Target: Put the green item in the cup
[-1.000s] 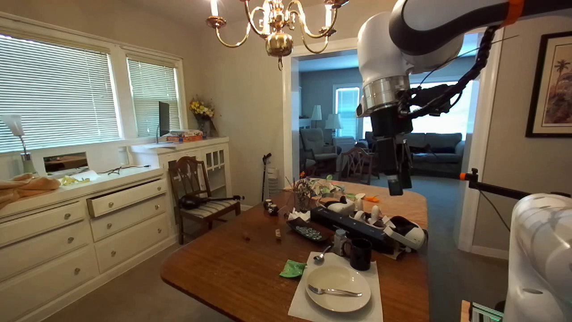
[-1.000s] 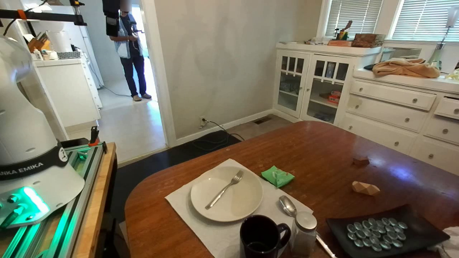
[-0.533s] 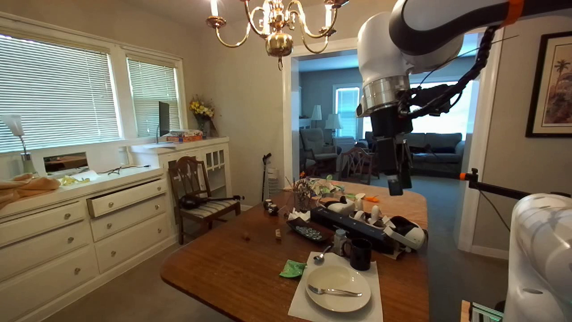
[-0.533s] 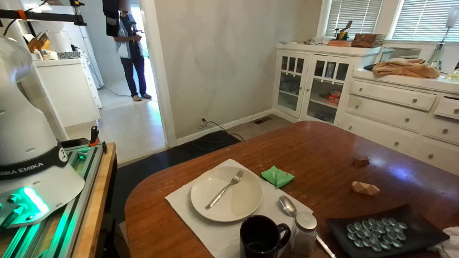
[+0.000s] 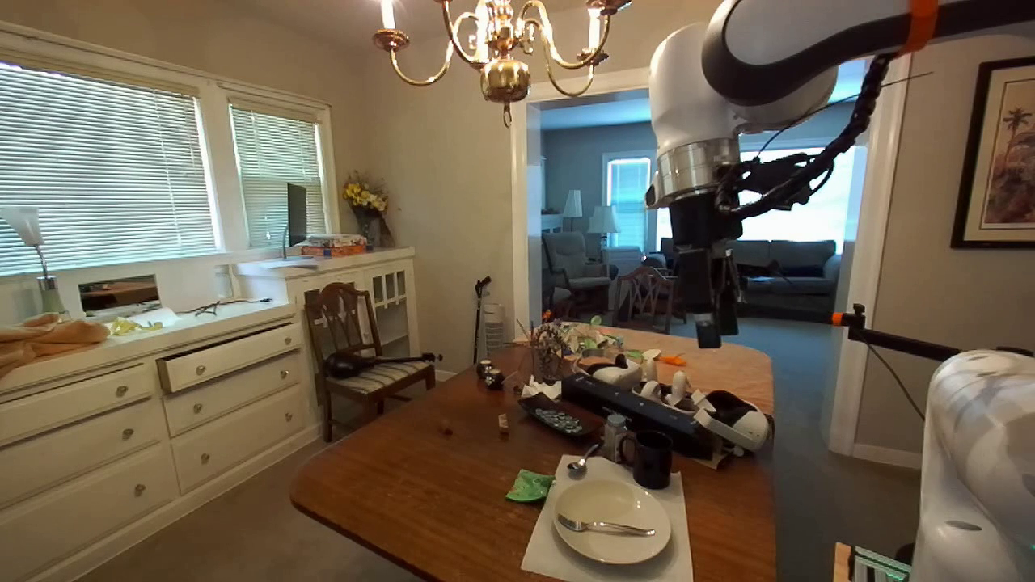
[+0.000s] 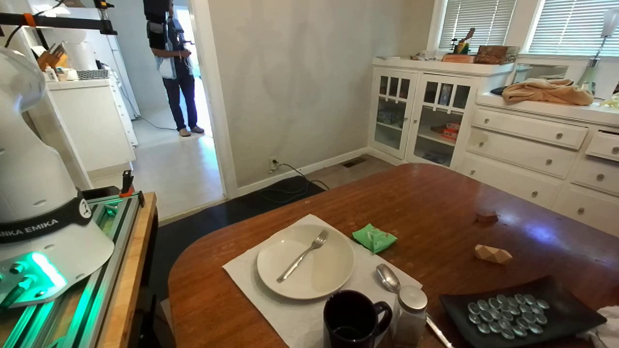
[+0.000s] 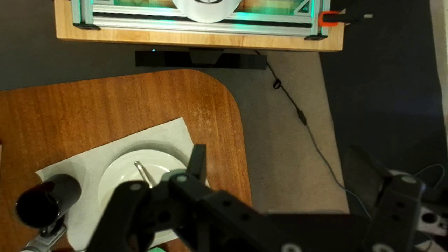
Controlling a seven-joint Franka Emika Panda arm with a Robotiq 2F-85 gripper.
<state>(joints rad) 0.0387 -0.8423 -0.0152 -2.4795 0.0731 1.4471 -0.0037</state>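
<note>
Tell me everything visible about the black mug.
The black mug looks like glossy ceramic, with an open top and one looped handle. It stands upright on the white paper mat, near a corner, apart from the plate. Its handle points toward the lidded jar; whether they touch is unclear. Its inside is too dark to judge.
</note>
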